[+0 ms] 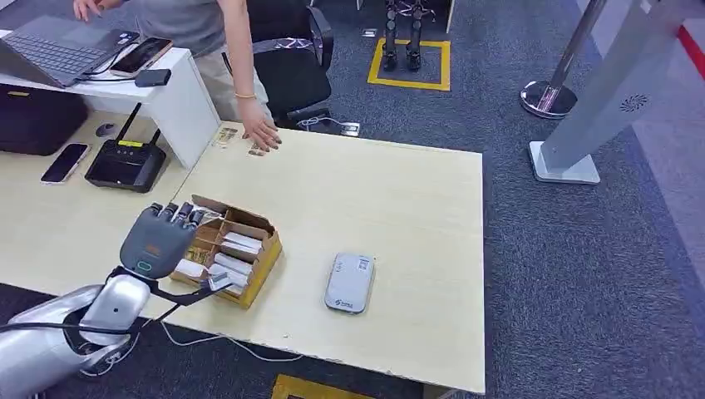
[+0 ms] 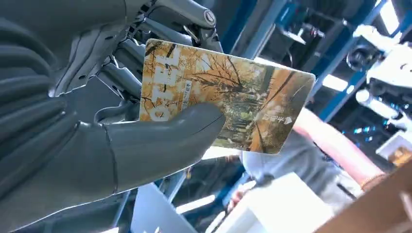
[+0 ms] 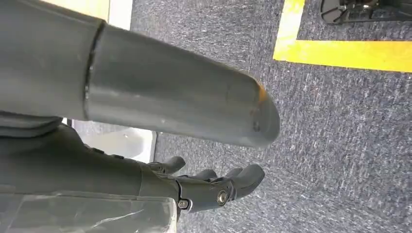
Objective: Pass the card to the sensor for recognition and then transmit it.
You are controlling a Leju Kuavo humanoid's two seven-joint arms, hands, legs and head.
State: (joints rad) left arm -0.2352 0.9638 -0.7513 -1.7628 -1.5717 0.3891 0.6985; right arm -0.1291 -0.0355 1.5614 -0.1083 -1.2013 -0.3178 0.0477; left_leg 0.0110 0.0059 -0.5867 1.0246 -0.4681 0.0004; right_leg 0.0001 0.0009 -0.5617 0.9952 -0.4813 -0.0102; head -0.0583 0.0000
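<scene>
A: What's the room like from the head view?

B: A pale wooden table [image 1: 399, 199] stands on dark blue-grey carpet [image 1: 582, 274]. At about eleven o'clock sits a white desk [image 1: 179, 100] bearing a laptop [image 1: 58, 46] and a phone [image 1: 141, 55]. Below it, on the pale surface, lie a black remote controller with antennas and another phone [image 1: 65, 162]. A person [image 1: 218, 50] leans in at eleven o'clock, one hand flat on the table's far edge. A grey stand [image 1: 611, 91] rises at two o'clock, and yellow floor tape [image 1: 410, 65] frames a square at one o'clock.

A: And on the table itself?

B: An open cardboard box [image 1: 249, 258] with stacked white cards at about eight o'clock, and a grey sensor [image 1: 349, 283] lying flat near six o'clock, well apart from the box.

A: What does the left wrist view add?

B: The card [image 2: 233, 97] itself, printed with orange autumn trees. In the head view the left hand [image 1: 158, 239] covers it, hovering just over the box's near-left corner. Close up, the thick thumb [image 2: 165, 141] presses the card's face against the darker fingers [image 2: 126, 73] behind, so that hand pinches it firmly, most of the card sticking out past the thumb.

A: And the right hand?

B: The right wrist view shows the right hand [image 3: 194, 160] hanging over carpet beside more yellow tape, fingers loosely apart and holding nothing.
</scene>
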